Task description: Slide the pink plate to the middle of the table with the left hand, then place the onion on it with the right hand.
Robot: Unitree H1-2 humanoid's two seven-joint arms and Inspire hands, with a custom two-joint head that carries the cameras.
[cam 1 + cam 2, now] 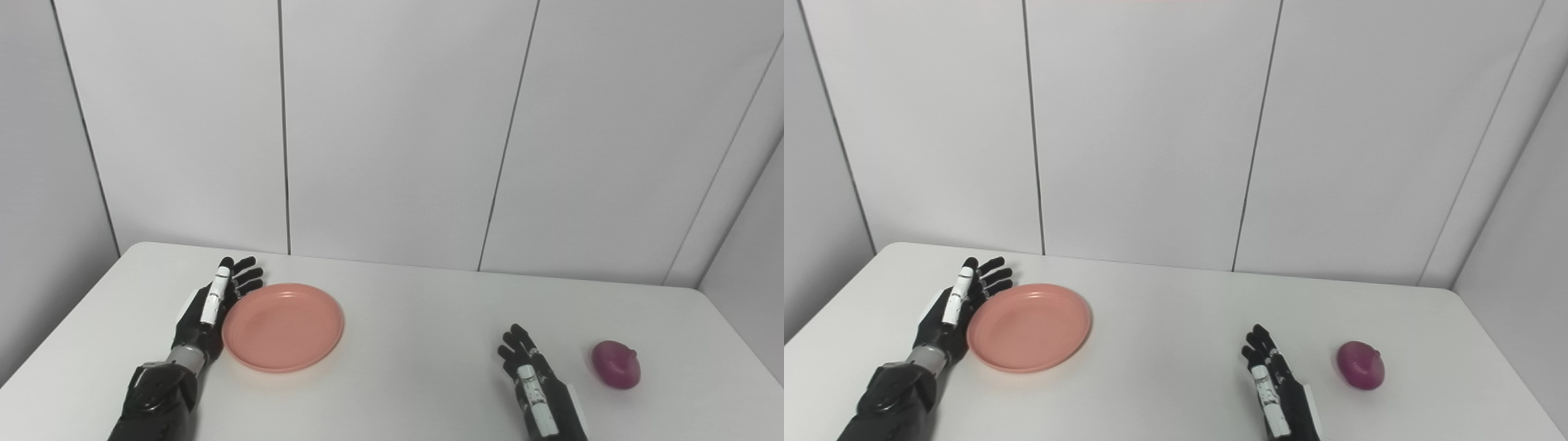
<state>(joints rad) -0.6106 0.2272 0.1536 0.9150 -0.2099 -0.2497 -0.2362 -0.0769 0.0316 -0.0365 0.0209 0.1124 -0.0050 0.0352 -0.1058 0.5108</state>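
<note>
Plate (283,326), pink and holding nothing, sits left of centre on the white table (416,343). Left hand (211,306) lies against the plate rim at 9 o'clock, fingers spread, gripping nothing. Onion (616,365) rests on the table at 3 o'clock from the right hand (536,383), near but apart; that hand is spread, holding nothing. No legible writing.

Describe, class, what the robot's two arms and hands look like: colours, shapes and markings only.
The left hand and the right hand are alike: glossy black, with slim jointed fingers and a white strip with small dark marks along the back. The left wrist has a silver-grey ring above a bulky, shiny black forearm.
</note>
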